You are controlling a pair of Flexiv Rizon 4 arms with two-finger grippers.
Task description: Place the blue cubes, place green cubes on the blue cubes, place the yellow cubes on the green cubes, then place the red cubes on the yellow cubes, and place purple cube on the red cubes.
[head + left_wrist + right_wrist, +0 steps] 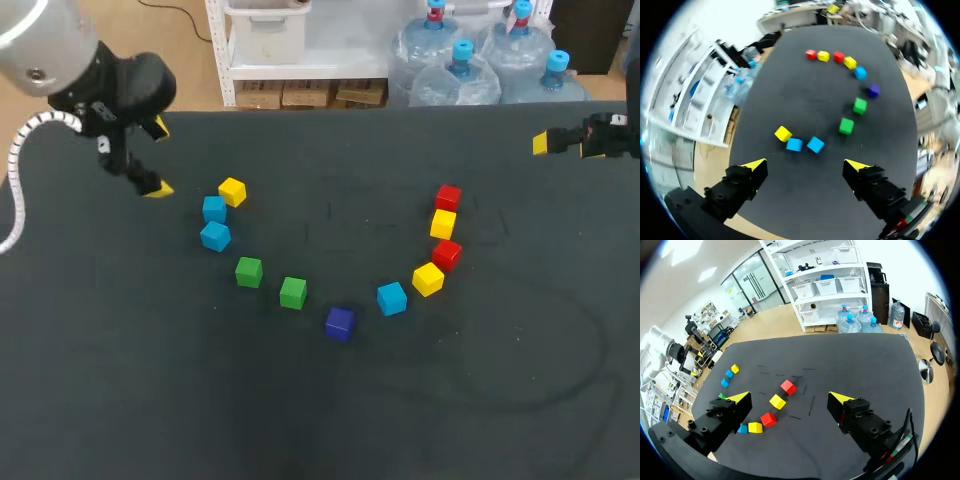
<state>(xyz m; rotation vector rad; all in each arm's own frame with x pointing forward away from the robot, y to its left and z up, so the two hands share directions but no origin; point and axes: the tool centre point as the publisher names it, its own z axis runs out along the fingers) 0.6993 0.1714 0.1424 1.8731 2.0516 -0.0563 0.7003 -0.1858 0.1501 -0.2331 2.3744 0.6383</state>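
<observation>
The cubes lie in a loose arc on the dark table (320,420). At its left end are a yellow cube (232,191) and two blue cubes (214,208) (215,236), then two green cubes (249,271) (293,292) and the purple cube (340,323). A third blue cube (392,298) follows, then yellow (428,278), red (447,254), yellow (443,224) and red (448,197). My left gripper (160,158) (805,164) hangs open and empty, left of the blue pair (794,144). My right gripper (545,143) (789,397) is open and empty, at the far right edge, well away from the red cubes (787,386).
Faint chalk-like marks cross the table middle (340,215). The nearest third of the table carries no objects. Nothing stands between either gripper and the cubes.
</observation>
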